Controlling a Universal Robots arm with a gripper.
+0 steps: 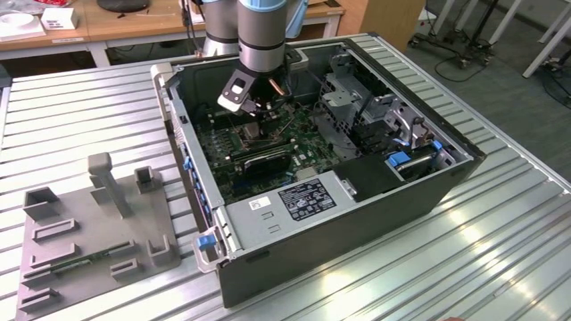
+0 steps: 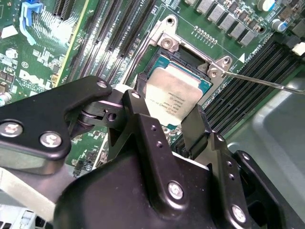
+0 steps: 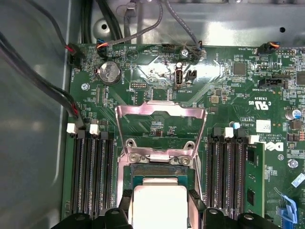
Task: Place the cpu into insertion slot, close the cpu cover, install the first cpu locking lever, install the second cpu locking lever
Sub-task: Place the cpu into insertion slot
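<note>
My gripper (image 1: 254, 110) reaches down into the open computer case over the green motherboard (image 1: 223, 144). In both wrist views its black fingers (image 2: 133, 102) flank the cpu (image 2: 172, 91), a silvery-beige square chip, and are shut on its two sides. The cpu (image 3: 159, 206) sits over the insertion slot (image 3: 159, 170), whose dark inside and metal rim (image 2: 167, 42) show past the chip's edge. Whether the chip rests fully in the slot I cannot tell. The cpu cover (image 3: 162, 109) stands flipped open beyond the slot. A thin locking lever (image 2: 267, 82) sticks out sideways, unlatched.
Long black memory slots (image 3: 90, 171) run on both sides of the socket. Cables (image 3: 43, 76) hang along the case wall. A silver power supply (image 1: 295, 200) and drive cages (image 1: 357, 107) crowd the case. A grey fixture (image 1: 93, 231) lies at the exterior view's left.
</note>
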